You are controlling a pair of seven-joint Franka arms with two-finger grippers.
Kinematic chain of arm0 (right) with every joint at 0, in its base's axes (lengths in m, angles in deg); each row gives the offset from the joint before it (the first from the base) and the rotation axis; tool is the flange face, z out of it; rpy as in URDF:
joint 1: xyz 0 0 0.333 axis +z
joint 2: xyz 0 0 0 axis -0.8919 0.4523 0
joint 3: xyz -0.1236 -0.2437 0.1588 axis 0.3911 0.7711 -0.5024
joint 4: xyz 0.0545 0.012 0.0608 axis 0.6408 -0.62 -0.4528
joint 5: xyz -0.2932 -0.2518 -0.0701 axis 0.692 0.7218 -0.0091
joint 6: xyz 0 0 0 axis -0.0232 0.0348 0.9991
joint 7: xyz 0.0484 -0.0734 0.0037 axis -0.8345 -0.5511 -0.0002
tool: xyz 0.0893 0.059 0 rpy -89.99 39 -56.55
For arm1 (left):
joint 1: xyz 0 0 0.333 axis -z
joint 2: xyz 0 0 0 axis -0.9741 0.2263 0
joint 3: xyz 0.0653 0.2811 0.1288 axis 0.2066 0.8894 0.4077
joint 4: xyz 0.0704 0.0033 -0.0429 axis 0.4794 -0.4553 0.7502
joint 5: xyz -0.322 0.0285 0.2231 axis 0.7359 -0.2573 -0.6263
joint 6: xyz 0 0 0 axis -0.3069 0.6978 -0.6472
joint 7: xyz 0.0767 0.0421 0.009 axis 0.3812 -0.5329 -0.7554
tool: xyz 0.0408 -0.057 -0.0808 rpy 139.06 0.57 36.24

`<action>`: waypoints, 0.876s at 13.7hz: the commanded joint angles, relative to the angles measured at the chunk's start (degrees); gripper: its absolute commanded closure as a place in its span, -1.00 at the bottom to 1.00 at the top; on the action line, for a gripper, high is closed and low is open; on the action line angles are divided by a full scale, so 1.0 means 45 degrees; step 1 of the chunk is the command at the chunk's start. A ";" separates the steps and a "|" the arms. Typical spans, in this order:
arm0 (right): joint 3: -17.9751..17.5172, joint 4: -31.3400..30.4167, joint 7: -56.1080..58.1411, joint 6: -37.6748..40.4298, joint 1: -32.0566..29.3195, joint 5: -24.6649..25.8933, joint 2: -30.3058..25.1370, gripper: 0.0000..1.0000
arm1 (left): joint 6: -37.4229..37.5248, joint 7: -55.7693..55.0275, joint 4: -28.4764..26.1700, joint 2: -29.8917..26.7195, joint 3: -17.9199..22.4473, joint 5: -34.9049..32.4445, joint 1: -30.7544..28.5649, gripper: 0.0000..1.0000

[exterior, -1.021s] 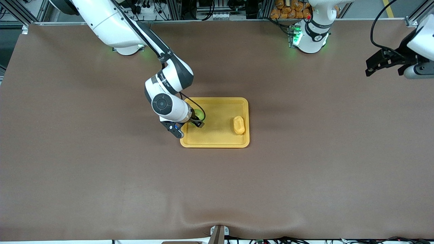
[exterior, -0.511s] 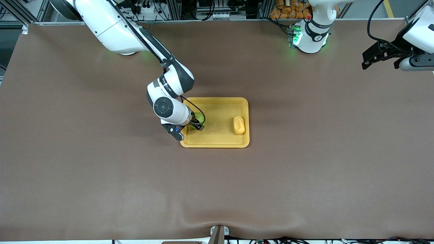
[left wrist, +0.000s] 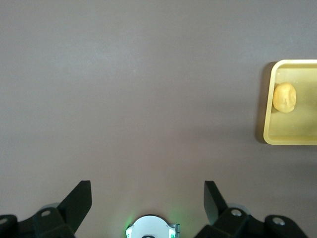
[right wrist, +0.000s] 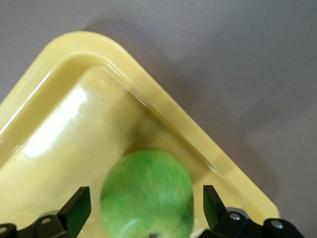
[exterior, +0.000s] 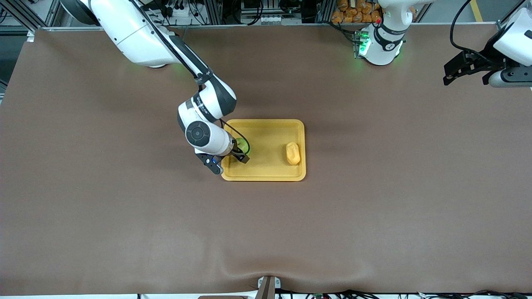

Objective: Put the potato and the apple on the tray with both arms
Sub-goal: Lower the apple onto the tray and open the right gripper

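One apple [right wrist: 147, 194] sits between the spread right gripper [right wrist: 147, 210]; one potato [exterior: 293, 153], one tray [exterior: 270, 172]; left gripper [left wrist: 147, 203] waits, spread open.

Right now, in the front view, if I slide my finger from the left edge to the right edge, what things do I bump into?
Right hand over the tray's edge, apple → potato on the tray → left hand, waiting over the table's end.

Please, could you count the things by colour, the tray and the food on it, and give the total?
Yellow-orange: 2, the tray and the potato lying in it.
Green: 1, the apple in the tray, between the open fingers of the right pincer.
Total: 3.
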 commanded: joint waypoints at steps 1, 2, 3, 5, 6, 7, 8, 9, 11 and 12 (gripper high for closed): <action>-0.0069 0.1490 -0.0211 0.1834 -0.0257 0.0220 0.0082 -1.00 | 0.0123 0.0419 0.0062 0.0021 -0.0055 0.0268 -0.0092 -1.00; -0.0069 0.1823 -0.0192 0.1974 -0.0354 0.0220 0.0082 -1.00 | 0.0123 0.0438 0.0082 0.0040 -0.0055 0.0268 -0.0073 -1.00; -0.0069 0.1981 -0.0172 0.2014 -0.0510 0.0220 0.0082 -1.00 | 0.0123 0.0419 0.0198 0.0079 -0.0055 0.0268 -0.0073 -1.00; -0.0108 0.2545 -0.0056 0.2673 -0.1172 0.0123 0.0082 -1.00 | 0.0123 0.0419 0.0238 0.0157 -0.0075 0.0268 -0.0053 -1.00; -0.0147 0.2955 -0.0094 0.3181 -0.1388 0.0045 0.0082 -1.00 | 0.0123 0.0400 0.0238 0.0157 -0.0075 0.0268 -0.0072 -1.00; -0.0128 0.3307 -0.0152 0.3650 -0.1410 0.0025 0.0082 -1.00 | 0.0123 0.0400 0.0238 0.0157 -0.0075 0.0268 -0.0073 -1.00; -0.0127 0.3562 -0.0211 0.4215 -0.1545 0.0006 0.0024 -1.00 | 0.0123 0.0342 0.0238 0.0119 -0.0075 0.0268 -0.0073 -1.00; -0.0127 0.3990 -0.0231 0.5091 -0.1779 0.0025 0.0004 -1.00 | 0.0123 0.0322 0.0257 0.0080 -0.0056 0.0268 -0.0131 -1.00; -0.0069 0.4772 -0.0464 0.6694 -0.1917 0.0238 -0.0015 -1.00 | 0.0259 0.0088 0.0277 0.0001 -0.0016 0.0307 -0.0151 -1.00; 0.0008 0.5143 -0.0446 0.7417 -0.1918 0.0491 -0.0131 -1.00 | 0.0260 -0.0145 0.0277 -0.0018 0.0003 0.0307 -0.0151 -1.00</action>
